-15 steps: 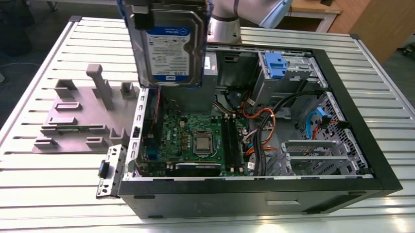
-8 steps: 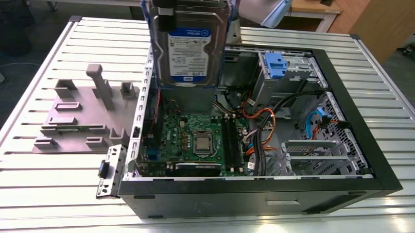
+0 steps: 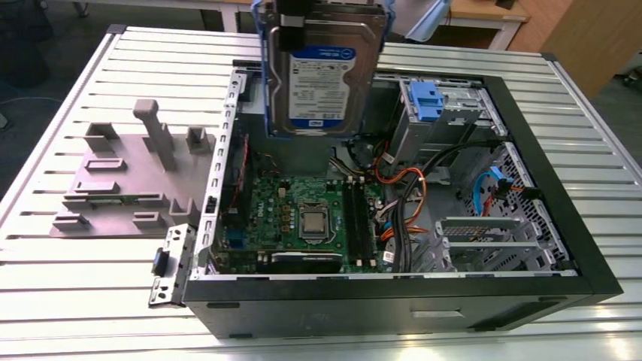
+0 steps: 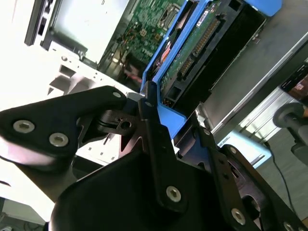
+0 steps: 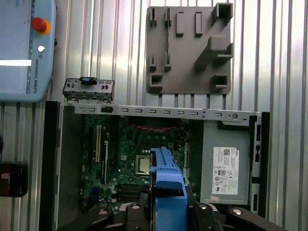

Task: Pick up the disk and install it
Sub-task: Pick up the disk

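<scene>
Your gripper has hold of the disk. In the second wrist view the black fingers are closed onto the blue carrier rail, one on either side, with no gap showing between finger and plastic. The disk hangs on edge in the air, its label turned toward the exterior view, above the far part of the open computer case (its green circuit side is what you see in the second wrist view). Below it lies the motherboard on the case floor, and in the first wrist view the grey power-supply box sits in one corner of the case. The case stands on the slatted metal table, close to the table's near edge in the exterior view. A grey fixture plate lies on the table just beside the case, toward the table edge at the exterior view's left.
</scene>
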Motion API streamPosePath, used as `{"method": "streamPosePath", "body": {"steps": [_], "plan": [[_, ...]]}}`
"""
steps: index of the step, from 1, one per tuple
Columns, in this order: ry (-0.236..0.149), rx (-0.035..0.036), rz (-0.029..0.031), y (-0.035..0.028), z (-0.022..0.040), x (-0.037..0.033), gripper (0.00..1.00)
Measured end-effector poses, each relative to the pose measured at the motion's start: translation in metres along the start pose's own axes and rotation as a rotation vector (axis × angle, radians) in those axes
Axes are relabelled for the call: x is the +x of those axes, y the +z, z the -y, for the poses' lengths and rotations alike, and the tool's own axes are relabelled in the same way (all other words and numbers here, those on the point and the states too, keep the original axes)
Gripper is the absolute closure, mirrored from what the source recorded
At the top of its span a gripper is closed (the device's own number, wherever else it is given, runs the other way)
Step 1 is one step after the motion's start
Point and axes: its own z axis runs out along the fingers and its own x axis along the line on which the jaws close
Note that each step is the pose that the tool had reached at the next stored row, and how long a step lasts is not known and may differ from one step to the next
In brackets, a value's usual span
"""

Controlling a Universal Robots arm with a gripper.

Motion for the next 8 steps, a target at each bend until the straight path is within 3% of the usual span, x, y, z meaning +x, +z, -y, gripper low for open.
{"method": "streamPosePath", "body": {"steps": [5, 8], "plan": [[0.0, 0.0, 0.0, -0.0001, 0.022, 0.0005, 0.64], [0.0, 0.0, 0.0001, 0.0001, 0.029, 0.0006, 0.64]]}}
